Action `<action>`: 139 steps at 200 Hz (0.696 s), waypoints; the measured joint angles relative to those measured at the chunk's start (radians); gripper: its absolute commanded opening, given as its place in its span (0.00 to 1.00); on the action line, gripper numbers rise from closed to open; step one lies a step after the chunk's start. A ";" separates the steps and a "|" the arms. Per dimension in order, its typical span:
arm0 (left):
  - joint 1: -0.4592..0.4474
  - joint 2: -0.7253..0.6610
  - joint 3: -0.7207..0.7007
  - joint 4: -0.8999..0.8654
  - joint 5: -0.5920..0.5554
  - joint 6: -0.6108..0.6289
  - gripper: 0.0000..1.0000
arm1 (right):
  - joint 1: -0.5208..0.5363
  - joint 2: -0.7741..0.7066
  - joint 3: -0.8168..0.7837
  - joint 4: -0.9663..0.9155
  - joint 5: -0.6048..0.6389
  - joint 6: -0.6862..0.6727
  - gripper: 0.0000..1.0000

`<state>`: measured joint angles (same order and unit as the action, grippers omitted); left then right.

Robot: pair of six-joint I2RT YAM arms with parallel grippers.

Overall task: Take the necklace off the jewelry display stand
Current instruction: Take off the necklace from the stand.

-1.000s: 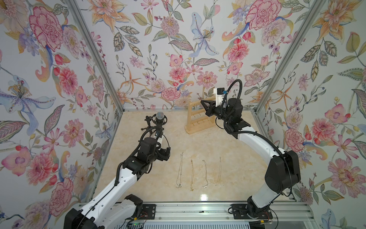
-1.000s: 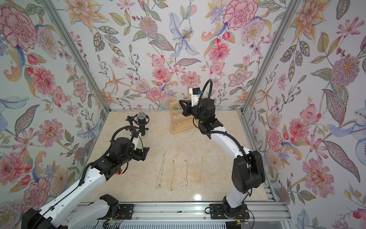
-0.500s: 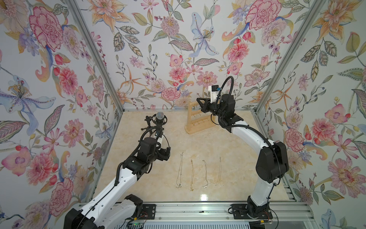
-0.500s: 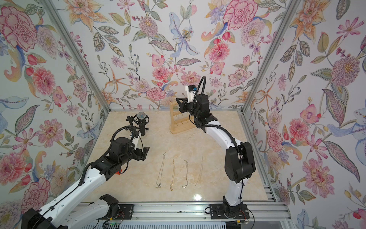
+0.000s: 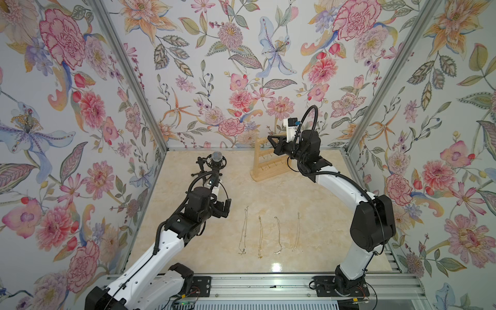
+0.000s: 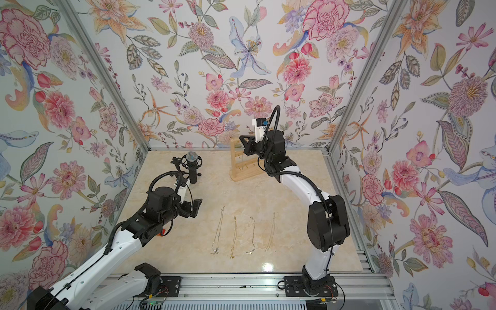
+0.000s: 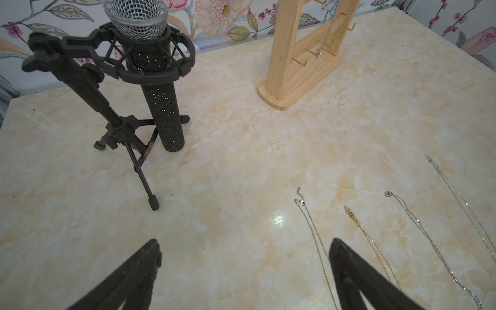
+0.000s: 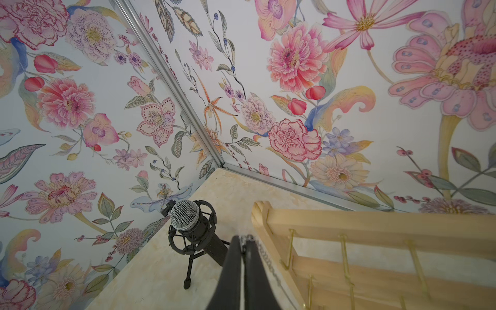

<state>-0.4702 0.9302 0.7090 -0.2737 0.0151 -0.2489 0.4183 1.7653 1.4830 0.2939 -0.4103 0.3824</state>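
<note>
The pale wooden jewelry display stand (image 5: 268, 167) (image 6: 241, 171) stands at the back of the table. My right gripper (image 5: 269, 137) (image 6: 240, 137) is at its top, near one post. In the right wrist view the right gripper (image 8: 243, 239) is shut on the necklace (image 8: 264, 259), a thin silver chain that trails from the tips down beside the stand (image 8: 375, 228). In the left wrist view the necklace (image 7: 320, 48) hangs inside the stand (image 7: 303, 72). I cannot tell whether it rests on a hook. My left gripper (image 5: 224, 208) (image 7: 244, 247) is open and empty, well above the table.
Several other necklaces (image 5: 260, 233) (image 6: 234, 236) (image 7: 375, 241) lie in a row on the marble table, beside the left gripper. A black microphone on a tripod (image 5: 217, 158) (image 6: 191, 158) (image 7: 150, 53) (image 8: 188, 217) stands left of the stand. Floral walls close in three sides.
My right gripper has moved left along the top of the stand, staying shut. The left arm has kept its place, its jaws opening slightly wider.
</note>
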 measured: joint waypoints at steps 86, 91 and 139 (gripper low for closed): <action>-0.001 -0.137 -0.002 0.026 0.004 0.007 0.99 | -0.011 -0.257 -0.189 -0.022 -0.013 0.000 0.00; -0.002 -0.151 -0.002 0.029 0.005 0.008 0.99 | -0.016 -0.273 -0.199 -0.028 -0.020 0.001 0.00; -0.022 -0.191 0.018 0.036 0.021 0.014 0.99 | -0.076 -0.444 -0.306 -0.099 -0.076 0.023 0.00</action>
<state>-0.4923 0.7395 0.7273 -0.2379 0.0360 -0.2348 0.3420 1.3216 1.1770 0.1947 -0.4866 0.4053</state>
